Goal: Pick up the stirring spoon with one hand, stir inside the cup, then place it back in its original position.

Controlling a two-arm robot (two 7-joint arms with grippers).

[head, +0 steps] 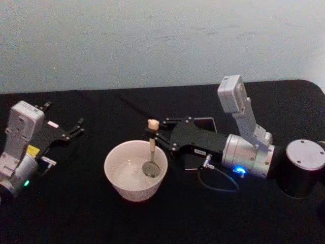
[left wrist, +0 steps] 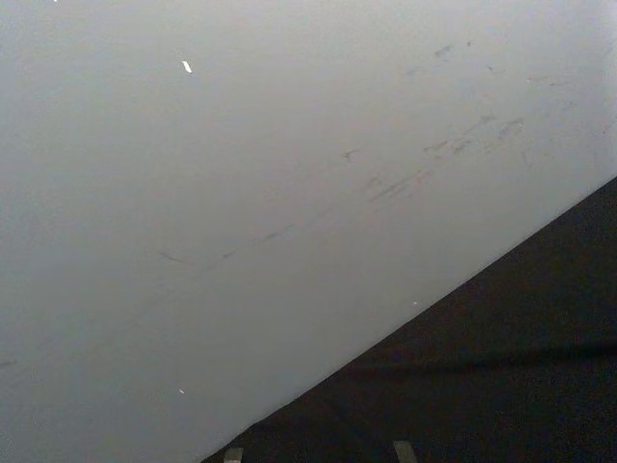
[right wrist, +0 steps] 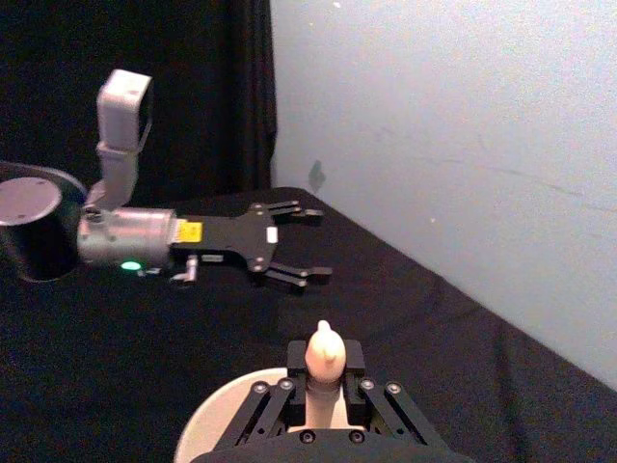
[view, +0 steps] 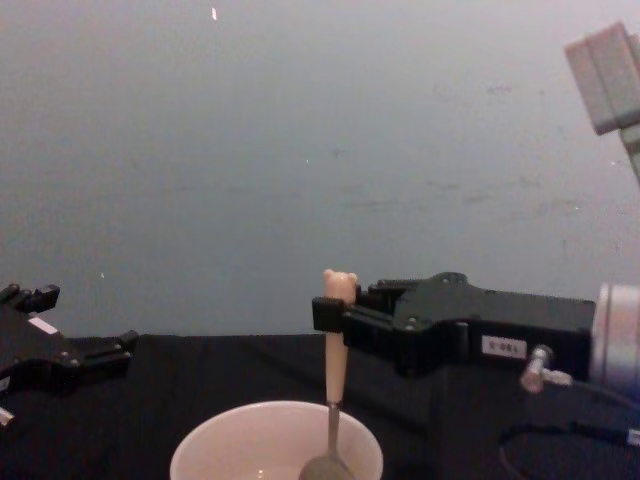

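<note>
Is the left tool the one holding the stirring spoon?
No: the right tool grips the stirring spoon by its handle, bowl down in the cup, while the left tool sits open and empty at the left.

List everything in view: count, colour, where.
cup: 1, cream-white, middle of the table.
stirring spoon: 1, beige bear-head handle and metal bowl, about upright, bowl down inside the cup.
holder: 1, dark grey, square, behind the right gripper, mostly hidden.
table: 1, covered in black cloth.
wall: 1, pale blue-grey, behind the table.
left gripper: 1, black, open, at the table's left, apart from the cup.
right gripper: 1, black, shut on the spoon's handle just below the bear head, at the cup's right rim.
</note>
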